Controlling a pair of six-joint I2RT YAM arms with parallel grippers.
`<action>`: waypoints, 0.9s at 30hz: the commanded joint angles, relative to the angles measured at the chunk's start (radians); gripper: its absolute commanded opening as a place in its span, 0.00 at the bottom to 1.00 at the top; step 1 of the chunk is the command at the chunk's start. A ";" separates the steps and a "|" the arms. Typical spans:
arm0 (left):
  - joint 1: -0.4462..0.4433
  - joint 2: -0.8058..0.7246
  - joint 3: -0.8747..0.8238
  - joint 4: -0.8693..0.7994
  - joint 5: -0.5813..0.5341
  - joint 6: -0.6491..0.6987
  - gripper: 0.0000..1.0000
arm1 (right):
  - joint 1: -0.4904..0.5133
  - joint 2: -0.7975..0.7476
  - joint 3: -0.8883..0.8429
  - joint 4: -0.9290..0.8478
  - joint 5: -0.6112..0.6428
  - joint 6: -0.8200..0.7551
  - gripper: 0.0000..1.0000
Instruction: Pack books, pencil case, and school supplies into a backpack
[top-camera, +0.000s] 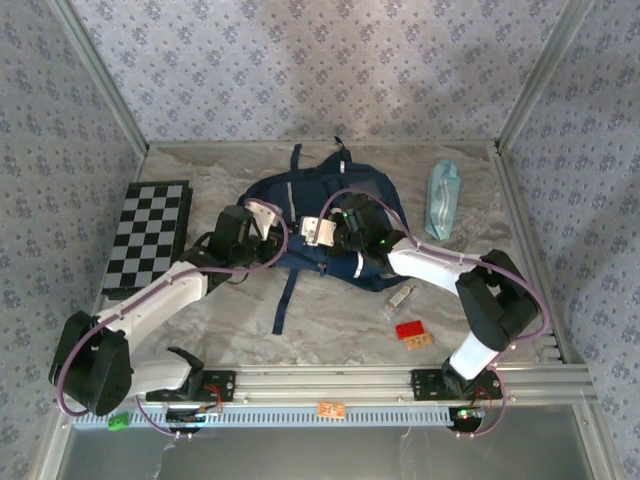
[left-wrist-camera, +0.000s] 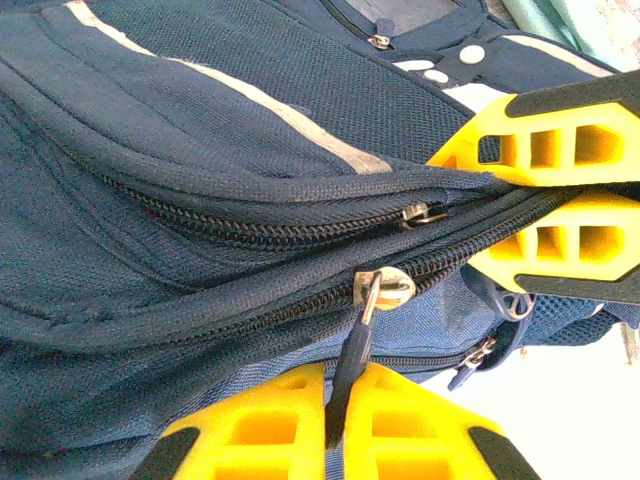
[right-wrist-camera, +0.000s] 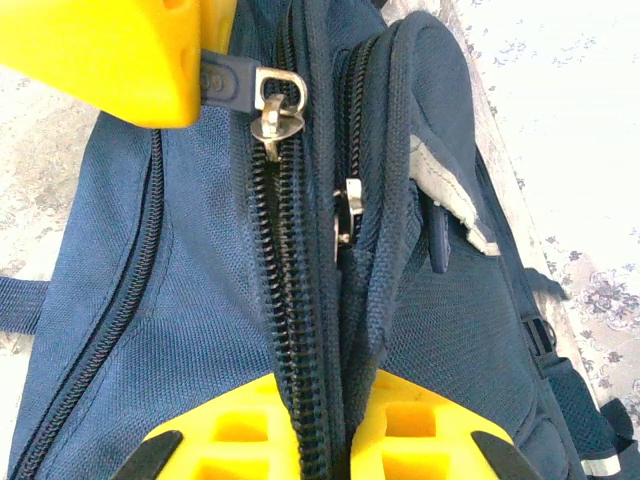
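The navy backpack (top-camera: 330, 195) lies at the middle of the table, its main zipper partly open. My left gripper (left-wrist-camera: 345, 390) is shut on the dark pull tab (left-wrist-camera: 350, 360) of the main zipper, just below the metal slider (left-wrist-camera: 385, 287). My right gripper (right-wrist-camera: 335, 425) is shut on the zipper seam of the backpack (right-wrist-camera: 200, 300), a short way along from the slider (right-wrist-camera: 275, 120). From above, the left gripper (top-camera: 280, 232) and right gripper (top-camera: 325, 238) meet over the bag. The pale teal pencil case (top-camera: 443, 197) lies at the back right. A small clear school supply (top-camera: 399, 298) rests in front of the bag. The books are out of view.
A black-and-white checkered board (top-camera: 150, 235) lies at the left. A small red piece (top-camera: 409, 329) and an orange one (top-camera: 421, 341) sit near the front right. A long dark strap (top-camera: 285, 295) trails toward the front. Walls enclose three sides of the table.
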 joint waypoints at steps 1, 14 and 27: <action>0.066 -0.026 -0.013 -0.046 -0.171 -0.010 0.00 | -0.011 -0.076 -0.007 0.003 0.012 -0.029 0.00; 0.075 -0.040 -0.018 -0.037 -0.271 0.000 0.00 | -0.031 -0.090 -0.021 0.003 0.021 -0.038 0.00; 0.155 -0.038 -0.036 -0.060 -0.405 -0.025 0.00 | -0.043 -0.110 -0.015 -0.013 -0.019 -0.025 0.00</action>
